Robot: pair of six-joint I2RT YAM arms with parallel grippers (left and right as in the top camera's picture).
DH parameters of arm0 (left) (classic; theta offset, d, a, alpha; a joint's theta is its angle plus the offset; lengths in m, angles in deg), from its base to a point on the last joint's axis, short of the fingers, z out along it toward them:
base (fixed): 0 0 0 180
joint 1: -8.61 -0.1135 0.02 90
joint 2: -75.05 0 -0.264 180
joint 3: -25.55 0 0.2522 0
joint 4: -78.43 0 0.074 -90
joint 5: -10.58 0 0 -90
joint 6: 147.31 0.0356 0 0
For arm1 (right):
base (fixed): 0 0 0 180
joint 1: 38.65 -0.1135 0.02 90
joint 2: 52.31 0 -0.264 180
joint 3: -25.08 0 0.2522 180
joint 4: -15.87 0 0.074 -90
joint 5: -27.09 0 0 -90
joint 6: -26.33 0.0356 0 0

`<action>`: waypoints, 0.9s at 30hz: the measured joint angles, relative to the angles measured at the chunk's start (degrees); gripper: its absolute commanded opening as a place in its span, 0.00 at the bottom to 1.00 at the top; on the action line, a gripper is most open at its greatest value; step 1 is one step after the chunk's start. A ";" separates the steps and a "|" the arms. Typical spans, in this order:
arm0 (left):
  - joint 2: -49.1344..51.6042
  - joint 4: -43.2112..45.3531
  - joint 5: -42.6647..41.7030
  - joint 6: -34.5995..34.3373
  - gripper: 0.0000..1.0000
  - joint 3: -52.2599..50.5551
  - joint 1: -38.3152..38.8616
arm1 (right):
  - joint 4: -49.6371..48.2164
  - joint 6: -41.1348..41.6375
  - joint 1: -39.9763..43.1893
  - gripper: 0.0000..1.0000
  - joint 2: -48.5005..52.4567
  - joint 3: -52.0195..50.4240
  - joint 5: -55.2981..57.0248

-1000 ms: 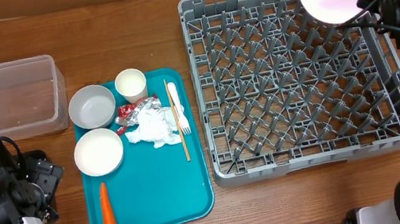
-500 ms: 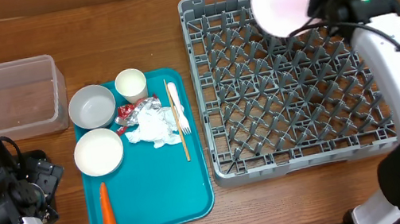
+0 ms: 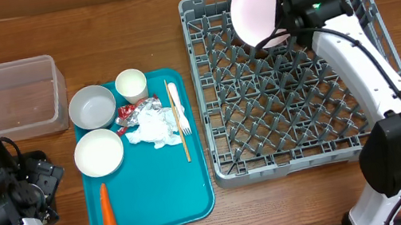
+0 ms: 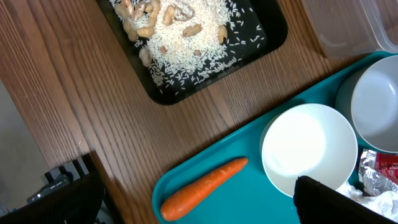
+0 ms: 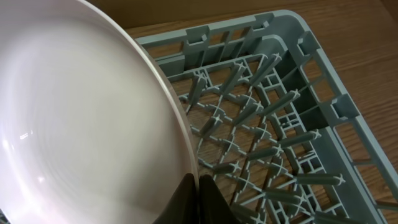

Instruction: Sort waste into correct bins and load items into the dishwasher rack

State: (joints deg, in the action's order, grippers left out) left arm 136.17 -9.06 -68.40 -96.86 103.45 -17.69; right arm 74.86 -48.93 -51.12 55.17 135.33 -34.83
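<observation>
My right gripper (image 3: pixel 282 25) (image 5: pixel 198 186) is shut on the rim of the pale pink plate (image 3: pixel 254 3) (image 5: pixel 81 112) and holds it tilted over the back middle of the grey dishwasher rack (image 3: pixel 381 128) (image 5: pixel 280 124). My left gripper (image 3: pixel 38 183) (image 4: pixel 199 208) is open and empty left of the carrot (image 3: pixel 107 210) (image 4: pixel 202 186). The whitish bowl (image 3: pixel 99 153) (image 4: pixel 309 148), grey bowl (image 3: pixel 92 107), cup (image 3: pixel 131 85), napkin (image 3: pixel 156 126), foil wrapper (image 3: pixel 136 110), fork (image 3: pixel 176 104) and stick (image 3: pixel 183 143) lie on the teal tray. Rice and nuts (image 4: pixel 180 25) fill the black tray (image 4: pixel 273 43).
The teal tray (image 3: pixel 158 204) lies left of the rack. The clear tub (image 3: pixel 1 100) stands at the far left. In the overhead view my left arm hides the black tray. Bare wooden table lies in front of the rack.
My right arm has carried the plate left, from past the rack's back right corner to over its back middle. The left arm has not moved.
</observation>
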 measured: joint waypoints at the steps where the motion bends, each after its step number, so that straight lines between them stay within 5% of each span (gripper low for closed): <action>1: 0.00 0.00 0.00 0.00 1.00 0.00 0.00 | 0.00 -0.02 -0.26 0.04 0.00 0.00 0.57; 27: 0.00 0.00 0.00 0.00 1.00 0.00 0.00 | 2.56 0.17 -11.56 0.04 2.89 0.07 22.16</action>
State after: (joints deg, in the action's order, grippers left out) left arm 136.17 -9.06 -68.40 -96.86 103.45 -17.69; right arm 77.42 -48.75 -62.69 58.05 135.40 -12.67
